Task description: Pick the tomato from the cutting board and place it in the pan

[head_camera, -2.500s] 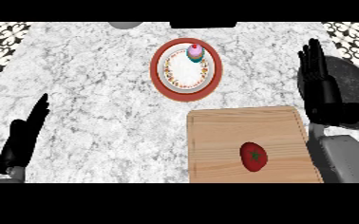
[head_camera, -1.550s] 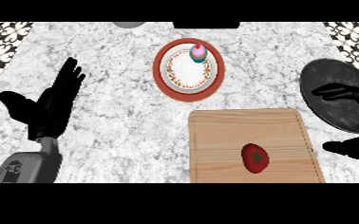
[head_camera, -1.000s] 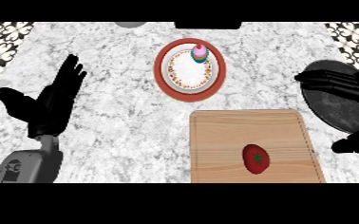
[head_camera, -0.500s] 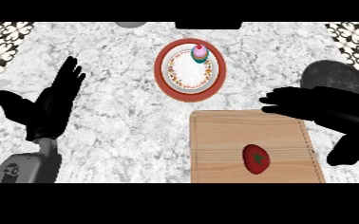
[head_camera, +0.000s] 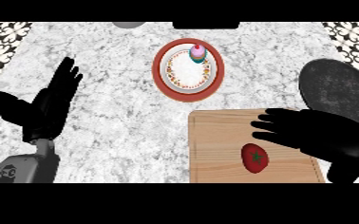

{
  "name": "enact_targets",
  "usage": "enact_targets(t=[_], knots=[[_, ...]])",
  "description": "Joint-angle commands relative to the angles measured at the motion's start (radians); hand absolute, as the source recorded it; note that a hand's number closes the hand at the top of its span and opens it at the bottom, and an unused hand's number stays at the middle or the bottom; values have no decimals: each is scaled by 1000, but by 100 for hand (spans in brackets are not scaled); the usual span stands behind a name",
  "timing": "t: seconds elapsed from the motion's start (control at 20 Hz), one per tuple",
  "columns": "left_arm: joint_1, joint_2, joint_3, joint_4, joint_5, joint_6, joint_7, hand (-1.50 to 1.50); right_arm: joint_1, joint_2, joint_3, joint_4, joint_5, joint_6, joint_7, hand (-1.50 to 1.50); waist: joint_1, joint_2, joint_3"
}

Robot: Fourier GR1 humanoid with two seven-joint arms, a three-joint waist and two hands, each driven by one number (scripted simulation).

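A red tomato [head_camera: 254, 158] with a green stem lies near the front of the wooden cutting board [head_camera: 217, 152]. My right hand [head_camera: 316, 135] hovers over the board's right part, just above and to the right of the tomato, fingers spread and pointing left, holding nothing. The dark round pan [head_camera: 329, 88] sits at the right edge, behind that hand and partly covered by it. My left hand [head_camera: 49, 104] rests open at the left, fingers up.
A red-rimmed plate [head_camera: 188, 69] with a small pink and green item [head_camera: 198, 53] on its far edge stands behind the board. A grey object [head_camera: 128, 24] and a dark one [head_camera: 205, 24] show at the counter's back edge.
My right hand has moved left and down from over the pan to over the cutting board, close to the tomato. The left hand rose earlier and now stays still.
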Motion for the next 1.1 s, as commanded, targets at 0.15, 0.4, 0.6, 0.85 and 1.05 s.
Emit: enact_targets(t=[0.15, 0.4, 0.6, 0.85, 1.05], knots=[[26, -12, -10, -71, -18, 3, 36, 0, 113, 10, -4, -187, 168, -19, 128, -150, -3, -2, 0], [-30, -40, 4, -17, -43, 21, 39, 0, 186, 87, -24, -235, 215, -14, 102, -150, -4, 0, 0], [-52, -32, 30, 24, -41, -3, 40, 0, 133, 179, -3, -275, 250, 122, 171, -150, 0, 1, 0], [-15, -40, 32, -39, -19, -33, 58, 0, 154, 232, 43, -122, 404, 24, 150, -150, 5, 2, 0], [19, -29, 49, -24, -27, -64, 15, 0, 122, 319, 53, -44, 464, 19, 165, -150, 6, 2, 0]])
